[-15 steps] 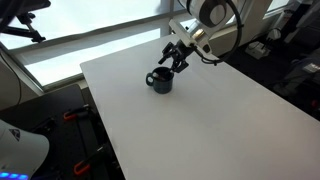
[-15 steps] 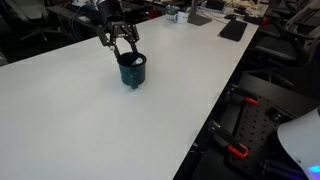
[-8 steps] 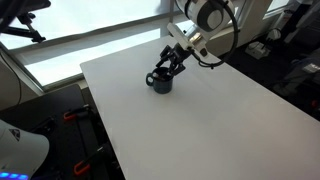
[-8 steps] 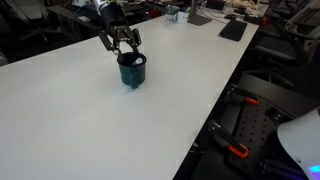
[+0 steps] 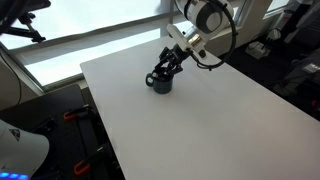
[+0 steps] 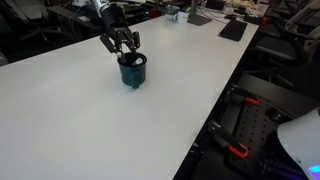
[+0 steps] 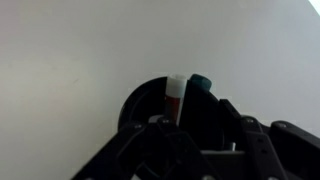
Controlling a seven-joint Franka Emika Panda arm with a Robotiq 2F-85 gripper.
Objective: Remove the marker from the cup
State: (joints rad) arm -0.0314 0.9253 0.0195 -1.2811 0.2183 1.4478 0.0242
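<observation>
The marker (image 7: 176, 97) is seen leaning inside the cup (image 6: 132, 72), its white end pointing away from the gripper (image 6: 124, 48). The gripper is spread open just above, with jaws left and right of the marker in the wrist view.

cup (image 6: 131, 76): glossy dark glaze; table (image 6: 100, 130): smooth matt white

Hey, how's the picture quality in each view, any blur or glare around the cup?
Wrist view: the gripper is a dark blur near the lens; the marker and cup look sharper on the white table. In an exterior view the window strip glares and the cup is small and dark. In an exterior view light is even, the cup's inside too dark to read.
</observation>
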